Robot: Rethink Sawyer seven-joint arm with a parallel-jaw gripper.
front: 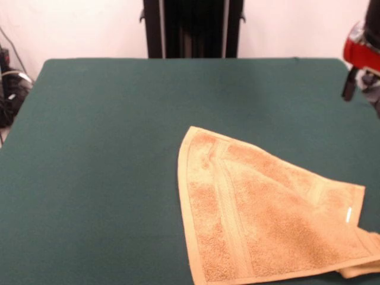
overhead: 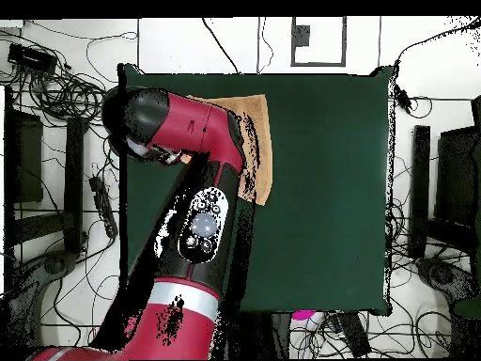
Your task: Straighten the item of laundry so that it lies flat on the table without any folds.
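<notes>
The orange-tan towel (front: 267, 219) lies on the dark green table (front: 89, 148) at the near right in the front view. Most of it is spread out. Its near right corner (front: 362, 270) is doubled over, and its left edge runs in a curve. A small white tag (front: 348, 215) shows near the right edge. The red and black end of my arm (front: 363, 62) hangs at the right edge, above the table and beyond the towel, not touching it. In the overhead view my arm (overhead: 188, 132) covers part of the towel (overhead: 258, 141) and hides the gripper.
The robot's black pedestal (front: 193, 28) stands behind the table's far edge. Cables and dark equipment (front: 9, 83) lie off the table's left side. The overhead view shows cables and black stands (overhead: 56, 113) round the table (overhead: 319, 188).
</notes>
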